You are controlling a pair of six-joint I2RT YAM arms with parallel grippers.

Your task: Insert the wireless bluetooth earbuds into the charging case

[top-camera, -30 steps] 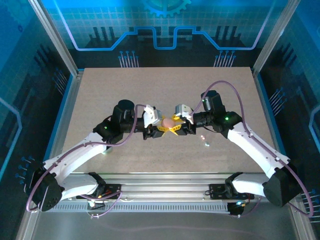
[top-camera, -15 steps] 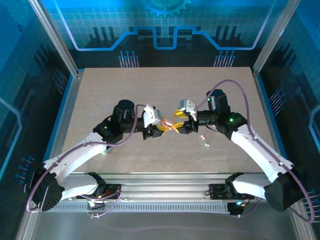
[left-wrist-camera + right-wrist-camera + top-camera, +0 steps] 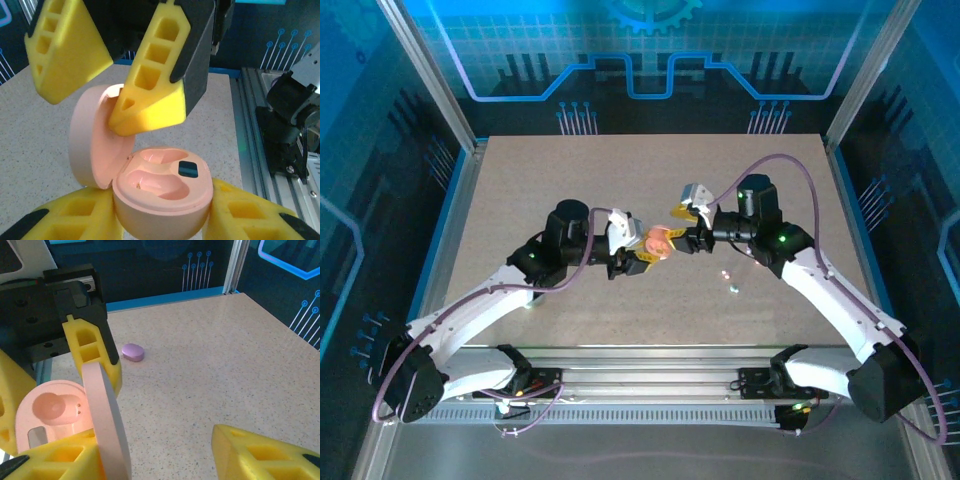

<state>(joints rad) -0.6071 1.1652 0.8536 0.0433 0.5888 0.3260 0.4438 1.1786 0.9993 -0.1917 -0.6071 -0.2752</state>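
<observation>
Charging case (image 3: pixel 160 200) stands open, pinched in left hand (image 3: pixel 648 256); right hand (image 3: pixel 678 228) has spread wider.

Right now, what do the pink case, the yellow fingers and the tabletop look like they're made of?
Pink case: probably moulded plastic, matte, soft even sheen. Yellow fingers: seemingly printed plastic or rubber, dull, with open ribbed cells. Tabletop: speckled beige, maybe laminate or stone composite.

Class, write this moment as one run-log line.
left gripper: shut on charging case | lid: open | right gripper: open, fingers straddling lid | wells: empty | earbuds: on table
</observation>
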